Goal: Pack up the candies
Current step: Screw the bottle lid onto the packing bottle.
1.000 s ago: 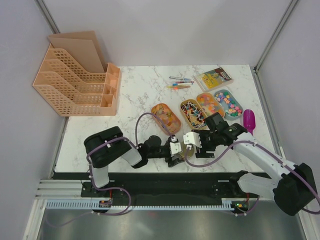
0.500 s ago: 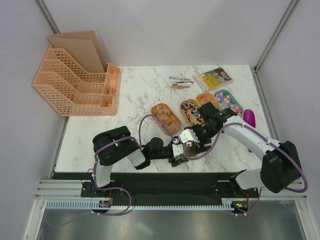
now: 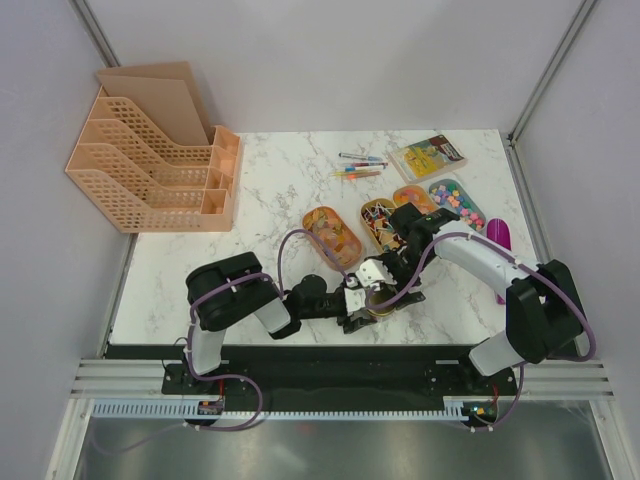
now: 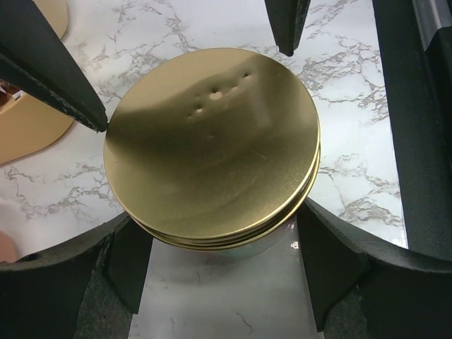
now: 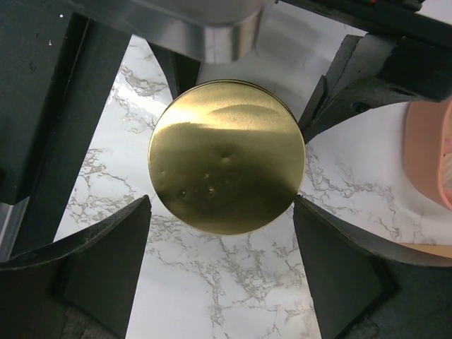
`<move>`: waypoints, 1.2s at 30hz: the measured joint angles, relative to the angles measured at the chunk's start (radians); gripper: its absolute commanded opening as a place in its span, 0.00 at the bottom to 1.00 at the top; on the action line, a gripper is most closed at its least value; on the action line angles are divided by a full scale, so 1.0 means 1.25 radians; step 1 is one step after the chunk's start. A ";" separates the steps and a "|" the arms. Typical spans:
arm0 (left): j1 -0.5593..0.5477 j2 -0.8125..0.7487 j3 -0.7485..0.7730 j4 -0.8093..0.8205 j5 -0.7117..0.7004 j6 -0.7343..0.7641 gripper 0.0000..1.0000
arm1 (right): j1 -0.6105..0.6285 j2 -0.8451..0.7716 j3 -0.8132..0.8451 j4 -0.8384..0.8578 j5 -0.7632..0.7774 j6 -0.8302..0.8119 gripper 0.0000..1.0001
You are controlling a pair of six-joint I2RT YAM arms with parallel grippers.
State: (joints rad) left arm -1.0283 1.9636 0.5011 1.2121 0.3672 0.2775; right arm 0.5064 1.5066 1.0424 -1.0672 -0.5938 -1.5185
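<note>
A glass jar with a gold lid (image 4: 212, 141) stands near the table's front middle and also shows in the right wrist view (image 5: 226, 155) and the top view (image 3: 377, 300). My left gripper (image 4: 217, 220) is shut on the jar's body just under the lid; it shows in the top view (image 3: 353, 298). My right gripper (image 5: 221, 212) is open and hangs over the lid, one finger on each side, not touching; it shows in the top view (image 3: 388, 276). The candies lie in four oval trays behind: yellow-orange (image 3: 332, 235), wrapped (image 3: 380, 222), orange mixed (image 3: 412, 198), pastel (image 3: 456, 204).
A purple scoop (image 3: 497, 236) lies right of the trays. Coloured pens (image 3: 358, 166) and a yellow packet (image 3: 428, 156) lie at the back. A peach file organiser (image 3: 150, 165) stands at the back left. The right arm crosses over the two middle trays.
My right gripper has turned a little but stayed over the jar's lid. The left gripper has stayed on the jar.
</note>
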 measured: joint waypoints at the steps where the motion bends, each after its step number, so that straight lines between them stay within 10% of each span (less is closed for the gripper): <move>1: 0.000 0.000 0.000 0.000 0.000 0.000 0.68 | 0.000 0.001 0.000 -0.001 0.000 -0.001 0.91; 24: -0.001 0.009 0.012 -0.003 0.000 -0.002 0.14 | 0.001 0.001 -0.024 0.016 0.034 0.028 0.93; 36: -0.001 0.016 0.023 -0.008 0.008 -0.005 0.10 | 0.010 -0.151 -0.139 0.049 0.108 0.079 0.93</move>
State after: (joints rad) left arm -1.0298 1.9831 0.5297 1.2018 0.3775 0.2707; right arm 0.5190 1.3178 0.8692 -1.0058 -0.4591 -1.4193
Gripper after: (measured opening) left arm 0.829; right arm 0.931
